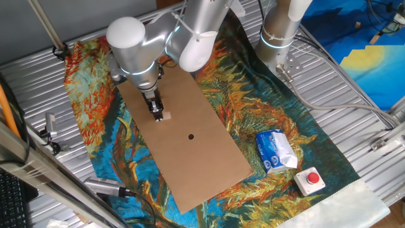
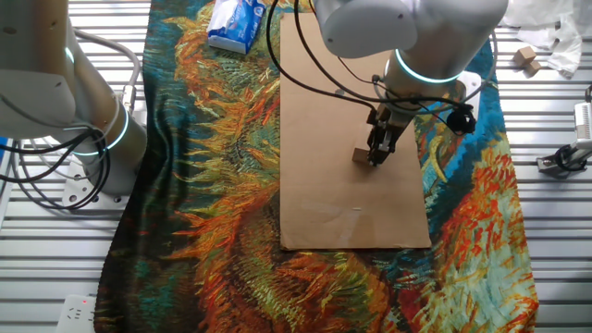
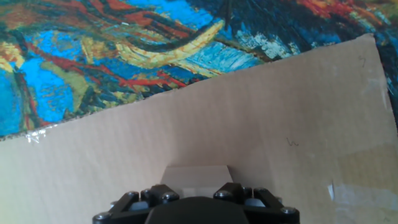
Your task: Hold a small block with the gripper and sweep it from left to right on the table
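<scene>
While the tool (image 1: 157, 114) pinches the block (image 1: 168, 116) low on the board (image 1: 209, 152), the board's hole (image 1: 191, 136) lies ahead along its long axis.

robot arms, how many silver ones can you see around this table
2. One silver arm reaches over the flat brown board, its black gripper down by the tiny tan wooden cube. A second silver arm's base column stands beside the painted cloth.

Blue-and-yellow painted cloth (image 1: 373, 54) beyond, brightly lit.
</scene>
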Controlling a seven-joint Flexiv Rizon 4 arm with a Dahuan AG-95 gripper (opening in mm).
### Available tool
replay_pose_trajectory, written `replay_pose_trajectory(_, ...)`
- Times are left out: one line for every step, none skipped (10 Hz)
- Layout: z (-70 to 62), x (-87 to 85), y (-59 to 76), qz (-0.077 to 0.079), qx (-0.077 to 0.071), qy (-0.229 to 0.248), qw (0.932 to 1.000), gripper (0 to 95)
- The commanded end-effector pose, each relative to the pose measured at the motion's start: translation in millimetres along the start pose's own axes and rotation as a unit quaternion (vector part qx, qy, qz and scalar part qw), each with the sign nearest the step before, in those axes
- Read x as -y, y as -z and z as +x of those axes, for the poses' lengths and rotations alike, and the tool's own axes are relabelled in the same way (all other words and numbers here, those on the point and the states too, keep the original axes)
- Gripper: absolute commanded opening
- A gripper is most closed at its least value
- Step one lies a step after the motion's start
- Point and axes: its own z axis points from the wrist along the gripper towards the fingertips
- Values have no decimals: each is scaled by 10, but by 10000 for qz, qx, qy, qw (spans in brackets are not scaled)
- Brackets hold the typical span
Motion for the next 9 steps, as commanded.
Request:
replay_pose_trajectory(-17, -24, -45, -3, -1, -5, 10000, 0)
replay_pose_trajectory(-39, -65, -41, 6, -3, 2, 10000, 0)
replay_pose_trajectory(-48, -79, -37, 5, -2, 5, 10000, 0)
replay_pose_trajectory(-55, -92, -34, 26, -6, 9, 10000, 0)
replay_pose_trajectory(-66, -108, -20, 22, -5, 0, 10000, 0)
replay_pose_trajectory(-78, -127, -6, 25, -16, -13, 10000, 0)
replay_pose_trajectory(-89, -144, 5, 26, -20, -21, 10000, 0)
replay_pose_trajectory(-120, -202, 41, 46, -25, -50, 10000, 0)
replay_pose_trajectory(-132, -227, 54, 49, -20, -65, 10000, 0)
